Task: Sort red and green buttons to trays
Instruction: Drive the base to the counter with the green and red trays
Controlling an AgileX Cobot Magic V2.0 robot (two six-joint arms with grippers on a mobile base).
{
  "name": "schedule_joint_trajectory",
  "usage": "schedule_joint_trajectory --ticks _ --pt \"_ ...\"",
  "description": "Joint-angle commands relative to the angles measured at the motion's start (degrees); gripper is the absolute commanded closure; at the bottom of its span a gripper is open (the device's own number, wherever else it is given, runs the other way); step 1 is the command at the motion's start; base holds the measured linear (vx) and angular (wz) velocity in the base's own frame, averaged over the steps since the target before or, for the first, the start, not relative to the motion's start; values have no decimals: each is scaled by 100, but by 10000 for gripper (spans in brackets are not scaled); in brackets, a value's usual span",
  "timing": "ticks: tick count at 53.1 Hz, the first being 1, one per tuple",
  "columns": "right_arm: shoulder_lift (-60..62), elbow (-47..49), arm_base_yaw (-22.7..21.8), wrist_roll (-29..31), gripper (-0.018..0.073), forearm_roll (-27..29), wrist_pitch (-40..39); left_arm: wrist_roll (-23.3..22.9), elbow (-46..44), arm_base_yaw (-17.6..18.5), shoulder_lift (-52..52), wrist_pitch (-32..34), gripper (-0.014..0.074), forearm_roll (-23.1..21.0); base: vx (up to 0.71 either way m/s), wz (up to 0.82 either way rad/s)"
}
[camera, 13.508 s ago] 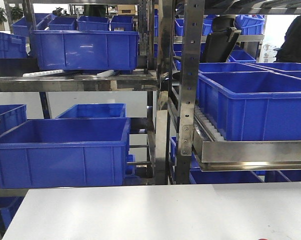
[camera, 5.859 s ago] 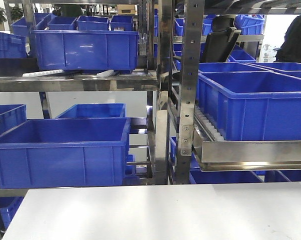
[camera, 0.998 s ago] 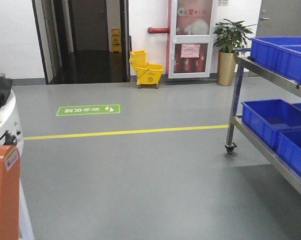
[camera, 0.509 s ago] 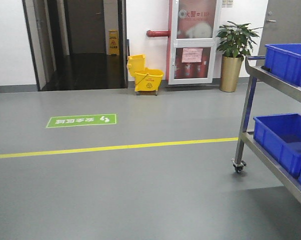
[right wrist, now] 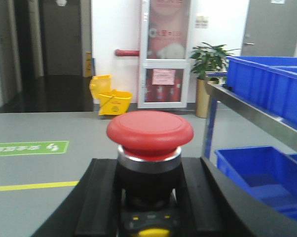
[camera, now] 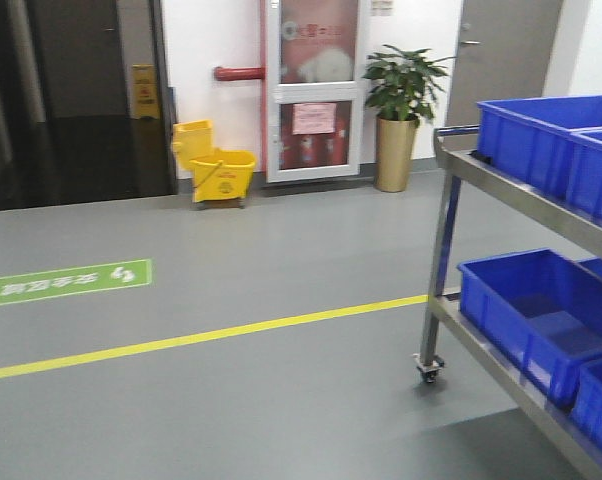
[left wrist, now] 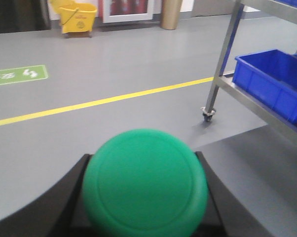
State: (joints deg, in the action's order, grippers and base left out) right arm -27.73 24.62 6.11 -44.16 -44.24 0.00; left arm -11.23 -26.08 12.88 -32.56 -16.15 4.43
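The left pincer (left wrist: 143,163) is pinching the green button (left wrist: 144,183), its black fingers (left wrist: 55,207) pressing in from either side while the round green cap is facing the left wrist camera and filling the lower middle of that view. Over on the other arm, the right pincer (right wrist: 147,170) is gripping the red button (right wrist: 149,131) the same way, fingers (right wrist: 96,197) hugging the dark block body, with the red mushroom cap standing upright above a silvery collar. Both buttons are riding up in the air, well above the grey floor (camera: 281,400). Beyond them, a yellow line (camera: 201,337) is running across that floor, and a green floor marking (camera: 66,281) is lying just past it on the left. To the right, a steel rack (camera: 443,240) is standing on a caster (camera: 428,371), carrying blue crates (camera: 526,300) on its lower and upper shelves. Against the far wall, a yellow mop bucket (camera: 213,172) is sitting beside a glass-fronted cabinet (camera: 314,90), a red pipe (camera: 236,72) is poking out at the cabinet's left, and a potted plant (camera: 401,90) in a gold pot is standing between the cabinet and a grey door (camera: 501,50).
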Motion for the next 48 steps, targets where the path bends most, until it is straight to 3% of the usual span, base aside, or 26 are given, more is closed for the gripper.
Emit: schedule_joint_trajectory --ticks 1,48 --pt "-40 193 13 -5 569 -41 -340 -39 -162 16 -48 518 602 -23 56 -38" --pt "-40 193 13 -5 569 -41 -340 -39 -162 16 -48 518 602 -23 48 -48"
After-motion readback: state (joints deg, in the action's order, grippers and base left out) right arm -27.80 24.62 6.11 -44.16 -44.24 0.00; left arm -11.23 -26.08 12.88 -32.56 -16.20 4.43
